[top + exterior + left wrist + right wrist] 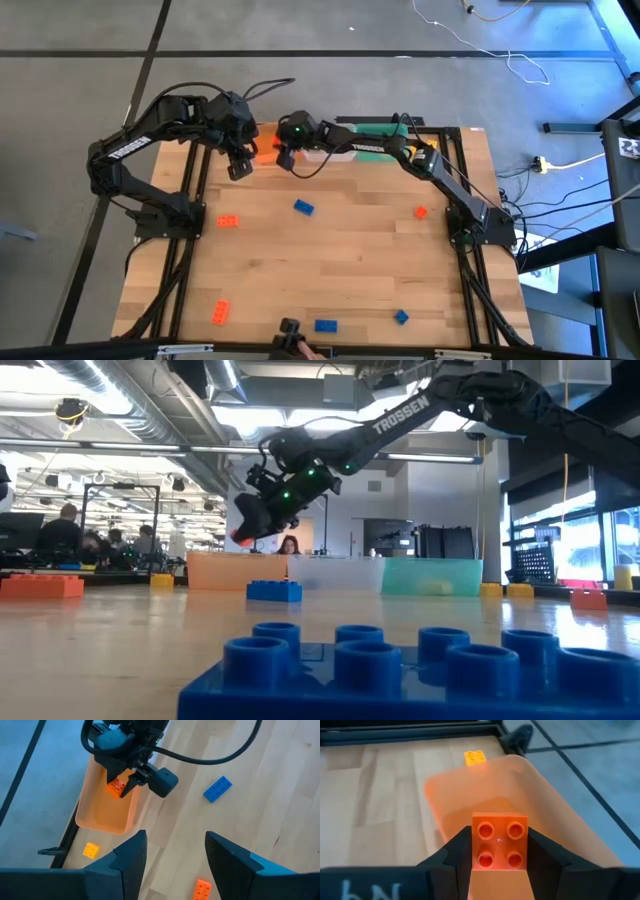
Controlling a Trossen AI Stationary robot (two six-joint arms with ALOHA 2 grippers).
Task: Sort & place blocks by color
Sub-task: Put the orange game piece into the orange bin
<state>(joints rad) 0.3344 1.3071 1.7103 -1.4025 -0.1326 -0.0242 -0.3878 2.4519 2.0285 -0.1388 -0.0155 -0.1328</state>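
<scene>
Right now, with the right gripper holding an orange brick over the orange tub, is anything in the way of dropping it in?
Nothing visible. The right gripper holds the orange brick directly above the orange tub, whose open interior below looks empty. The left gripper waits nearby, open, off to the side.

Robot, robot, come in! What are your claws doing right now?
Right gripper shut on orange brick, over orange tub. Left gripper open, empty, hovering nearby. Nothing blocking the drop.
</scene>
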